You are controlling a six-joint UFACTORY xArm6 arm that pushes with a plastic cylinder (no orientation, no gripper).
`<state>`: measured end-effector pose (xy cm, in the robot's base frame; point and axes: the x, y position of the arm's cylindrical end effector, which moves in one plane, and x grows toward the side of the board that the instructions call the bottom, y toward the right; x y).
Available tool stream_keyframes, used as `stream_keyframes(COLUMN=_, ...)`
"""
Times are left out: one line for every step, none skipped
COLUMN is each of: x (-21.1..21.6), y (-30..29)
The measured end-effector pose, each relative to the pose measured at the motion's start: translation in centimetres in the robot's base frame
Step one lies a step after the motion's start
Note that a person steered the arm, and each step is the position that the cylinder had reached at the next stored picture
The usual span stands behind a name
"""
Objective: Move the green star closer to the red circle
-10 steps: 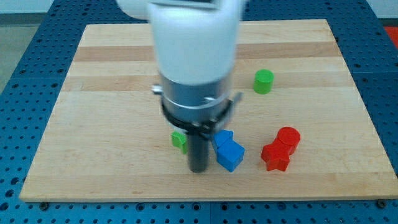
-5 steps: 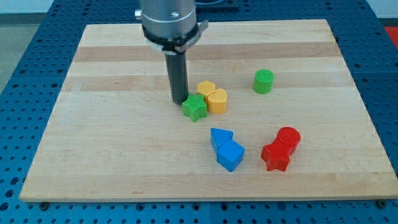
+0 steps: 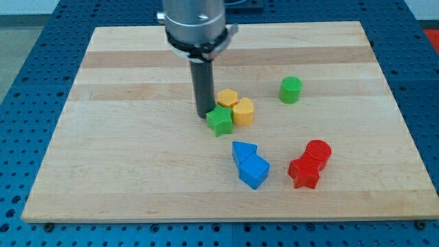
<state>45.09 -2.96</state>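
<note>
Claw absent: my tip (image 3: 204, 114) touches the green star (image 3: 219, 121), well left of the red circle (image 3: 318, 151).

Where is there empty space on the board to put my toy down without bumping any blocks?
The view's left side of the wooden board is bare, and so is the strip along the view's top. It is crowded in the middle, where my tip touches the green star beside two yellow blocks, and at lower right by the blue blocks, red star and red circle.

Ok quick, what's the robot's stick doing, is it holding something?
My tip: no gripper, holding nothing; it sits against the green star on the star's upper-left side.
</note>
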Motion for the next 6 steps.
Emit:
stream_keyframes(x=2.7, y=2.7)
stream_keyframes(x=2.7, y=2.9)
stream_keyframes(x=2.7, y=3.0)
stream_keyframes(x=2.7, y=2.2)
stream_keyframes(x=3.5, y=-0.1)
stream_keyframes(x=3.7, y=-0.9)
